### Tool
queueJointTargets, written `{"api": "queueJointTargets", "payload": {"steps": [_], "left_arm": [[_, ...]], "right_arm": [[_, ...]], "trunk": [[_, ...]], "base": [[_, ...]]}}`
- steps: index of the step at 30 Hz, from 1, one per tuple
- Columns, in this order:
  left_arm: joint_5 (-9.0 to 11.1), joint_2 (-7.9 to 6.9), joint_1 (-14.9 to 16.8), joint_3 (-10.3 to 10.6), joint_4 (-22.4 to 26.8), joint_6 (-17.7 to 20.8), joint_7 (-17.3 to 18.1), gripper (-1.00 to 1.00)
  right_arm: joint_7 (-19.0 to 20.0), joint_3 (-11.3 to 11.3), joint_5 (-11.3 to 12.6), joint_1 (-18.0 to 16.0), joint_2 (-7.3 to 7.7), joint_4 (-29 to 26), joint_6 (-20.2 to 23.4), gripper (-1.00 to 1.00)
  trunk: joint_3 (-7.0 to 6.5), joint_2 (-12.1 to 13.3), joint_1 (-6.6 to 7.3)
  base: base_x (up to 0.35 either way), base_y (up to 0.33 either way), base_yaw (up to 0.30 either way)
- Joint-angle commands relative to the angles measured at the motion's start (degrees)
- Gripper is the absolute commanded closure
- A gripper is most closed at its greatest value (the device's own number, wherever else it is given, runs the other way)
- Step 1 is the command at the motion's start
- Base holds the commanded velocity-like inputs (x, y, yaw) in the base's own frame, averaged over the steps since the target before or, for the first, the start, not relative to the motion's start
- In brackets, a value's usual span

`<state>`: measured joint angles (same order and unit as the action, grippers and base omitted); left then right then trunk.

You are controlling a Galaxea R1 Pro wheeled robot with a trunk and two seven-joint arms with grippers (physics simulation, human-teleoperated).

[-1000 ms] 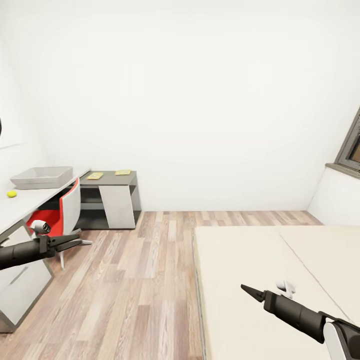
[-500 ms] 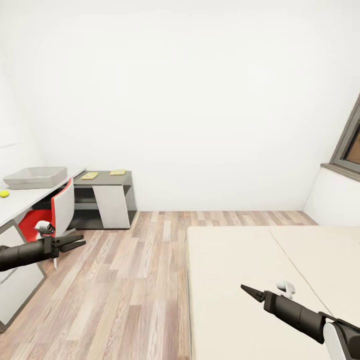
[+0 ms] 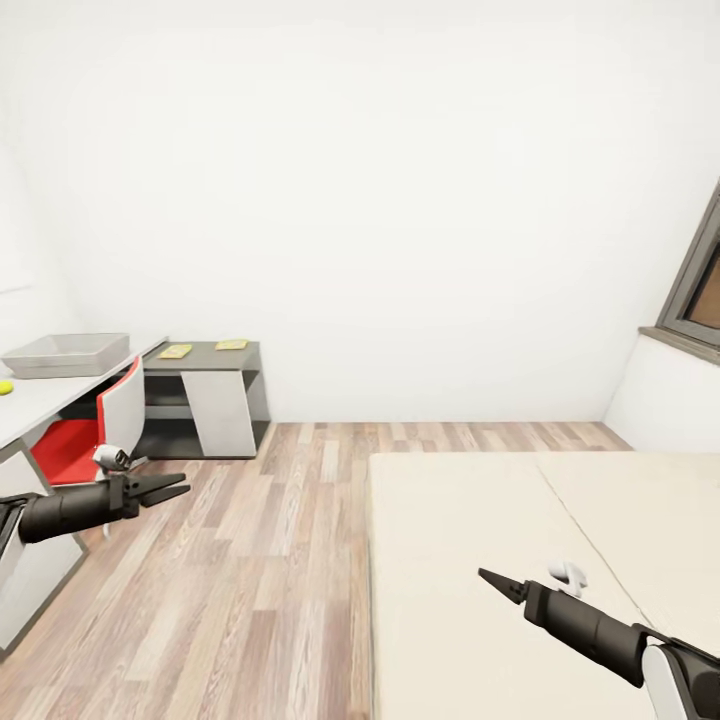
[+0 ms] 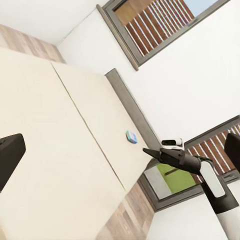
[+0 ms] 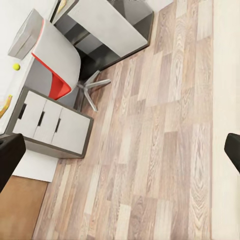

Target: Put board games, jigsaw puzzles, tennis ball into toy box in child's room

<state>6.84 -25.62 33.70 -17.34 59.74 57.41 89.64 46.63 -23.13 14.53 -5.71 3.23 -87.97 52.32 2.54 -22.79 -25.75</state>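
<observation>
Camera swung right; bed (image 3: 480, 560) nearer, table (image 3: 45, 400) w/ toy box (image 3: 65, 353) at edge.

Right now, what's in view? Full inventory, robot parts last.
toy box: 1, grey, on the table at the far left
tennis ball: 1, yellow-green, on the table near the toy box
table: 1, pale grey top, along the left wall
chair: 1, red and white, at the table
cabinet: 1, dark top with white sides, beyond the table
flat items: 2, yellowish, on the cabinet top
bed: 1, beige two-part mattress, right side
small box: 1, blue-green, on the bed near the headboard
window: grey-framed, right wall
floor: wood plank
left end effector: 1, black, open, above the floor
right end effector: 1, black, above the bed
</observation>
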Motion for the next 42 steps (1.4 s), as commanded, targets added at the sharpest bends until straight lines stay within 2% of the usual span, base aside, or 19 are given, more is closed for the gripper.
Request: {"api": "queueJointTargets", "payload": {"steps": [1,11,42], "left_arm": [[-0.06,-0.01,0.05,0.01,0.02,0.61,0.24,-1.00],[-0.07,0.20,0.05,0.88,0.02,0.60,0.11,-1.00],[-0.07,0.23,0.05,0.99,0.03,0.60,0.10,-1.00]], "right_arm": [[0.23,-0.06,-0.03,-0.06,0.00,0.00,0.26,-1.00],[0.29,-0.07,-0.03,-0.06,-0.14,-0.01,0.32,-1.00],[0.28,-0.14,-0.03,-0.08,-0.15,-0.01,0.33,-1.00]], "trunk": [[0.14,-0.13,-0.04],[0.14,-0.13,-0.04],[0.14,-0.13,-0.04]], "base": [[0.000,-0.153,0.000],[0.000,-0.174,0.000],[0.000,-0.196,0.000]]}}
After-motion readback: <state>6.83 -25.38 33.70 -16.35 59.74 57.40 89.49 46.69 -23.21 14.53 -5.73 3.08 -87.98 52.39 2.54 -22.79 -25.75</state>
